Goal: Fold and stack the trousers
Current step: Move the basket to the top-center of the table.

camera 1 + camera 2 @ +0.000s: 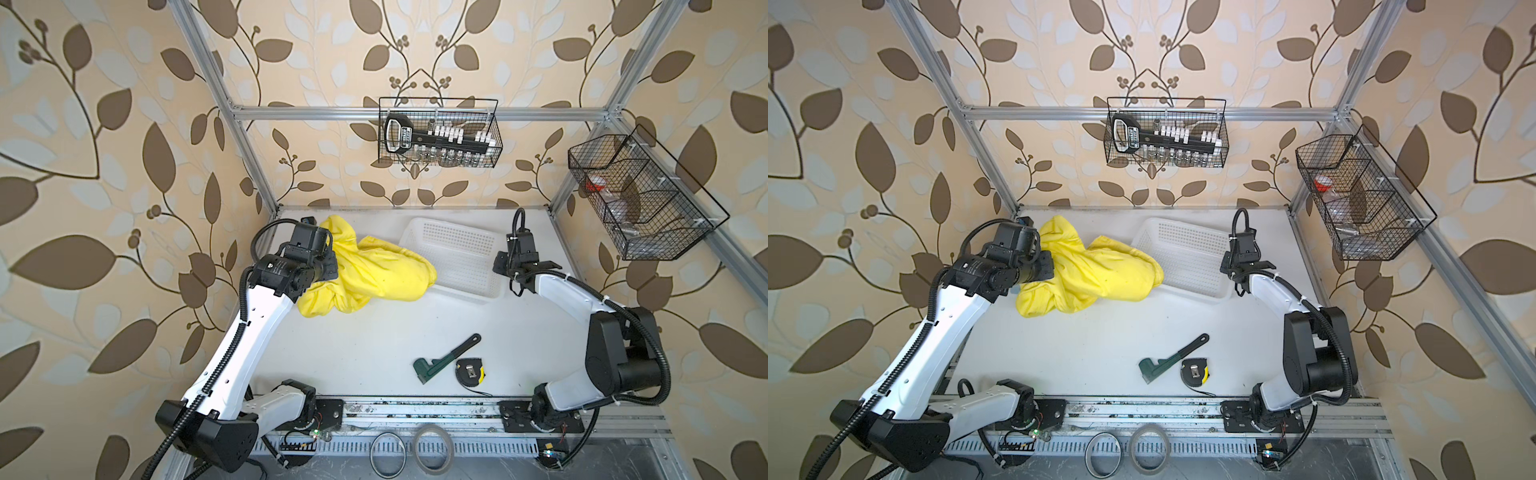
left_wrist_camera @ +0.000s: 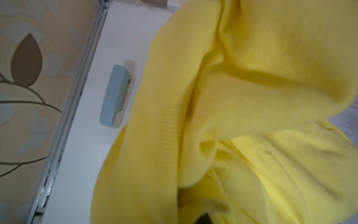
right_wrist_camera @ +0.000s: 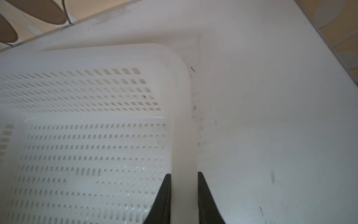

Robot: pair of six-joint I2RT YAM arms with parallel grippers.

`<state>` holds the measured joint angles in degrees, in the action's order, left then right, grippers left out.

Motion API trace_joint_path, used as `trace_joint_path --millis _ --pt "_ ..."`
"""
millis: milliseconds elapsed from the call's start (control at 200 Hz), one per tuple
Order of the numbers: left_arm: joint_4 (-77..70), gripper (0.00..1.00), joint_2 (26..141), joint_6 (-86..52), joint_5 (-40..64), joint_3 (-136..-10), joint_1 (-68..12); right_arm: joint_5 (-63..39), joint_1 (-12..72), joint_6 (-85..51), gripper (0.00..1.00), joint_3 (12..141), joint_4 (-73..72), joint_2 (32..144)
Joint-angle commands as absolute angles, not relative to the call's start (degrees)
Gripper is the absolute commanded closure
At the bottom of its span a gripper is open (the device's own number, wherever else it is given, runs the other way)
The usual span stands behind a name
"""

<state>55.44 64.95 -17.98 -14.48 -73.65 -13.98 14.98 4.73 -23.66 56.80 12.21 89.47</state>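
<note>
Crumpled yellow trousers [image 1: 374, 270] lie unfolded at the table's [image 1: 374, 345] 11 o'clock, touching the white basket [image 3: 182, 116] at 1 o'clock. The left gripper [image 1: 332, 268] appears clenched on their cloth, and the right gripper [image 3: 184, 195] pinches the basket rim. 0 folds look done; all folding and stacking remain.

Trousers [image 2: 251, 97]: bunched in thick overlapping folds, filling most of the frame (ribbed band along one fold). Stapler [image 2: 116, 97]: pale blue, flat on table [image 2: 81, 155], just beside the cloth. Left gripper [image 2: 204, 221]: only a dark tip visible at frame edge, buried in cloth. Metal rail [image 2: 64, 126] along table edge; leaf-patterned wall [image 2: 27, 77] beyond.
</note>
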Motion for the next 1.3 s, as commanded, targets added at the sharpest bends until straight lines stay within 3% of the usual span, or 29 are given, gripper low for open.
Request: trace_joint_path --millis 0,110,375,680,1170,1295 --pt "58.9 1.0 60.43 -19.39 -26.85 -73.34 -12.62 17.44 1.55 -18.3 0.87 61.88 11.48 93.17" --pt "59.17 1.0 58.63 -19.11 -25.36 -72.26 -11.95 15.39 -0.17 -16.68 0.87 64.46 9.08 96.13" --pt "47.79 1.0 62.74 -22.54 6.67 -64.7 -12.66 15.81 -0.13 -11.77 0.85 73.96 5.0 105.56" --pt "32.04 1.0 71.79 -32.09 12.4 -59.13 -26.64 14.14 -1.46 -7.57 0.79 85.88 3.43 117.14" --pt "23.62 1.0 93.29 -34.64 17.34 -70.85 -37.8 6.83 -3.26 -7.14 0.79 98.0 4.75 124.65" --pt "22.09 1.0 98.38 -35.24 20.34 -74.86 -38.99 5.94 -3.23 -7.29 0.66 99.09 5.26 123.0"
